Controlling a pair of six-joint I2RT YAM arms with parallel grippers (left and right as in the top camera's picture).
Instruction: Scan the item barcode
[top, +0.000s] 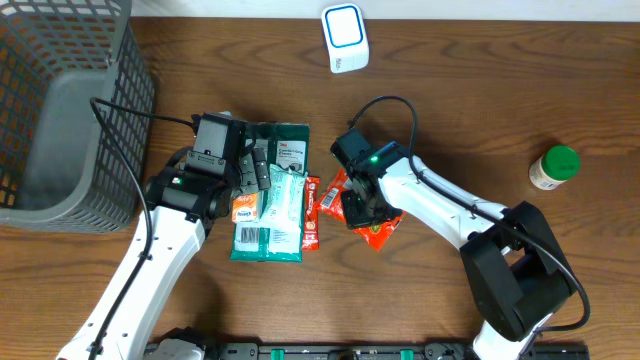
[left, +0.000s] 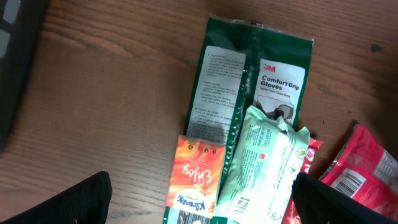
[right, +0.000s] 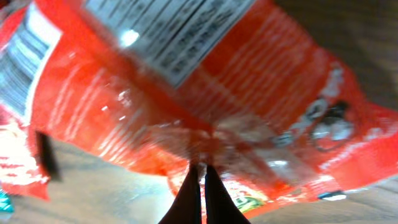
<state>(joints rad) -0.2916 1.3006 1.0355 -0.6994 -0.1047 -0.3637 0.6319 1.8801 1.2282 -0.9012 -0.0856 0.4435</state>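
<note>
My right gripper is shut on the edge of a red-orange snack packet. In the right wrist view that packet fills the frame, its printed label side toward the camera, with the closed fingertips pinching its lower edge. My left gripper hovers open over a pile of packets: a dark green glove packet, a pale green packet and an orange tissue pack. Its fingers stand wide apart, touching nothing. A white and blue scanner stands at the table's far edge.
A grey mesh basket takes up the left side. A green-lidded bottle stands at the right. Another red packet lies beside the pile, next to the held one.
</note>
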